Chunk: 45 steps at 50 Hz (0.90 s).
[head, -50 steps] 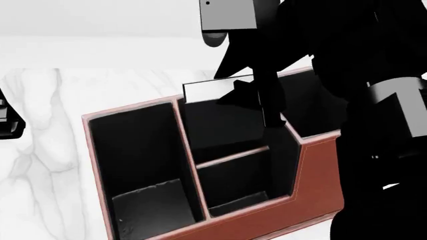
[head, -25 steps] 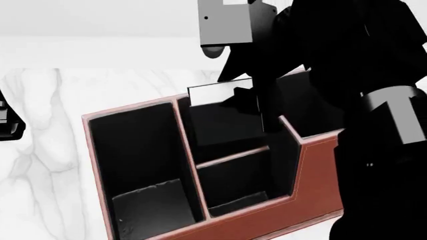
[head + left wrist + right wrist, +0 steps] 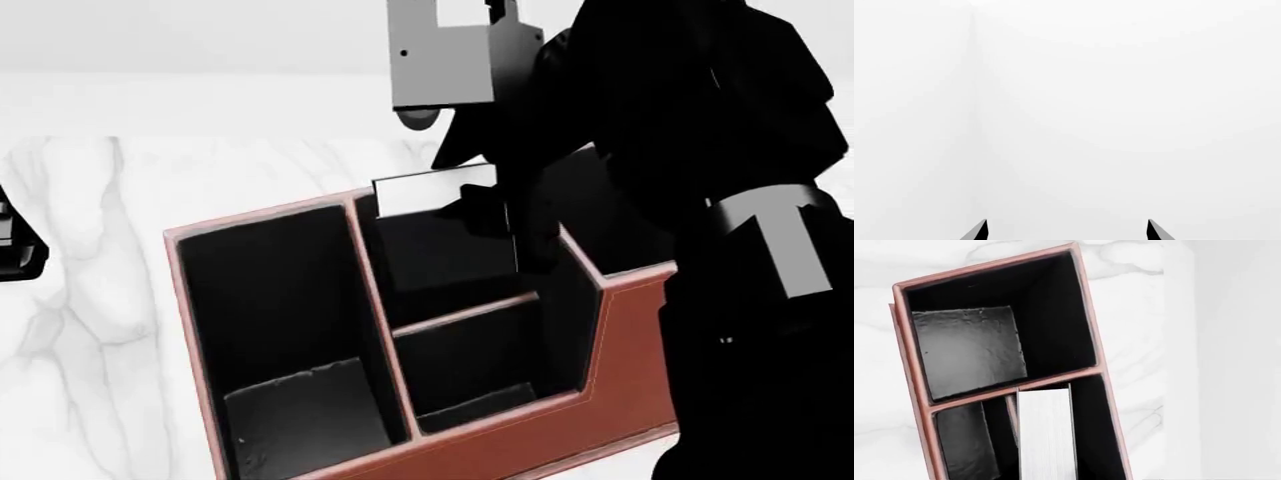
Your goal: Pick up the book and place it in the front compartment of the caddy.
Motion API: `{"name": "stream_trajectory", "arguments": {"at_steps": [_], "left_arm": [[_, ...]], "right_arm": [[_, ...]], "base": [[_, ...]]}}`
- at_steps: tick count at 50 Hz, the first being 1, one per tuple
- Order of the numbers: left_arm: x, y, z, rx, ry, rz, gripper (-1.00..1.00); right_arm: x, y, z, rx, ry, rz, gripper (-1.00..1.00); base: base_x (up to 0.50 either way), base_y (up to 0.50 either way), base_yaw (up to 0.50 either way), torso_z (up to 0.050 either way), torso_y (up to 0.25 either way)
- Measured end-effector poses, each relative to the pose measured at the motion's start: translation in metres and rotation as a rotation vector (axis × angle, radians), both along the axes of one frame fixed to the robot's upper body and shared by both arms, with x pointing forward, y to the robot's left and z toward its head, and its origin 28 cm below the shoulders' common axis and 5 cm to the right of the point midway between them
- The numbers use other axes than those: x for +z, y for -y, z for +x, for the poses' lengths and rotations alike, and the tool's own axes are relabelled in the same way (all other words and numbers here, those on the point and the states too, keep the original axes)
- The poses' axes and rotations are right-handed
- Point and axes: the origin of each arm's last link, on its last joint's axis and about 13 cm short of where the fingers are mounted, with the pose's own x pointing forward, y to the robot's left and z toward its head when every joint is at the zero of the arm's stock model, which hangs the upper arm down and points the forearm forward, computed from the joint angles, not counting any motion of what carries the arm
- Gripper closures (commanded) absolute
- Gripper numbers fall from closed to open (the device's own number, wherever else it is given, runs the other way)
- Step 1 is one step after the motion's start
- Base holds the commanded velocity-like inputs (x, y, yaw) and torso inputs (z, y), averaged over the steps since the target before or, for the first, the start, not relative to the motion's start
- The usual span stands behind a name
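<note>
A white marble table (image 3: pixel 94 300) bears the reddish-brown caddy (image 3: pixel 641 370).

No text, labels, brands, numbers or signs can be read anywhere.

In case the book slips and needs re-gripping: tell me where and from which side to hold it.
Grip the book near its top edge, across the two black covers, coming from above. It stands upright, its lower part between the caddy walls, so only the top is reachable, where the right gripper seems to hold it.
</note>
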Motion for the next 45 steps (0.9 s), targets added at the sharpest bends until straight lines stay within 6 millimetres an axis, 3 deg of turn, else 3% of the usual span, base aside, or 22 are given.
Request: {"name": "stream_trajectory", "arguments": {"at_steps": [17, 27, 45], "left_arm": [[-0.0003, 0.0006, -0.0002, 0.005, 0.003, 0.019, -1.0], [-0.0008, 0.0007, -0.0008, -0.007, -0.002, 0.021, -1.0], [-0.0014, 0.0002, -0.0014, -0.018, 0.002, 0.013, -1.0]], "right_arm": [[-0.0022, -0.0019, 0.0004, -0.004, 0.023, -0.001, 1.0], [-0.0021, -0.0029, 0.0005, -0.004, 0.038, 0.005, 1.0], [-0.0048, -0.0034, 0.0009, -0.014, 0.055, -0.007, 1.0]], "base": [[0.0, 0.0, 0.0, 0.001, 0.001], [0.0, 0.0, 0.0, 0.0, -0.223], [0.0, 0.0, 0.0, 0.0, 0.0]]}}
